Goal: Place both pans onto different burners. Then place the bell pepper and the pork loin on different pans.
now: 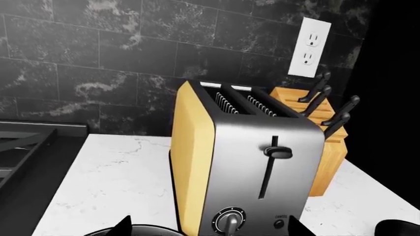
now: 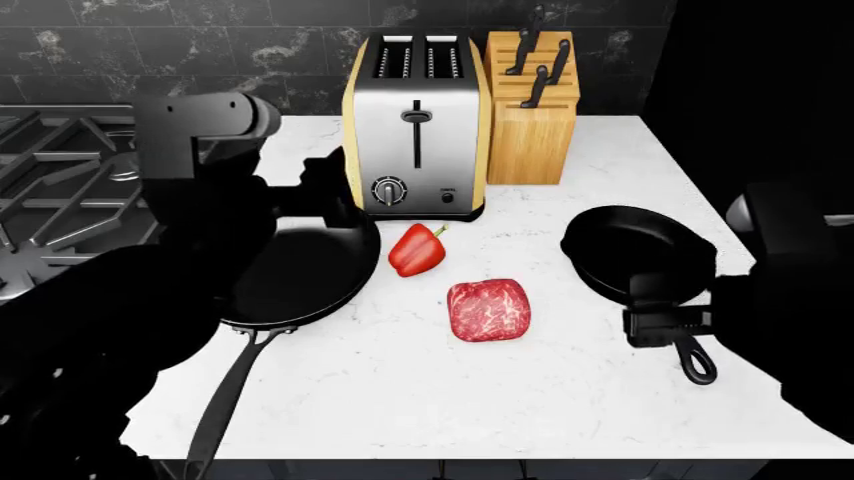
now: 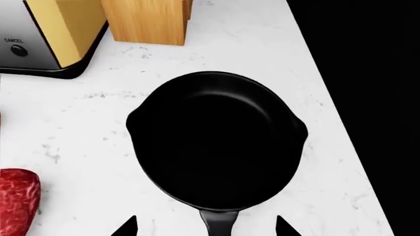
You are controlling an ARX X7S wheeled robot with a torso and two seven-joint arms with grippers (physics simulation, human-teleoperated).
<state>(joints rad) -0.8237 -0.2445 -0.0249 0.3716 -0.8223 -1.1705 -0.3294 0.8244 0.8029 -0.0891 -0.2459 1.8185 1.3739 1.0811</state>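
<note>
White counter (image 2: 400, 400): both pans unmoved. Right gripper (image 3: 206, 227) open astride small pan (image 3: 217, 140) handle; left gripper (image 1: 206, 227) open.

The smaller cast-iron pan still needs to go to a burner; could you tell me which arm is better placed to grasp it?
The right. The right gripper sits at the smaller pan's handle, fingertips either side of it in the right wrist view. The left arm is over the wider pan, across the counter.
</note>
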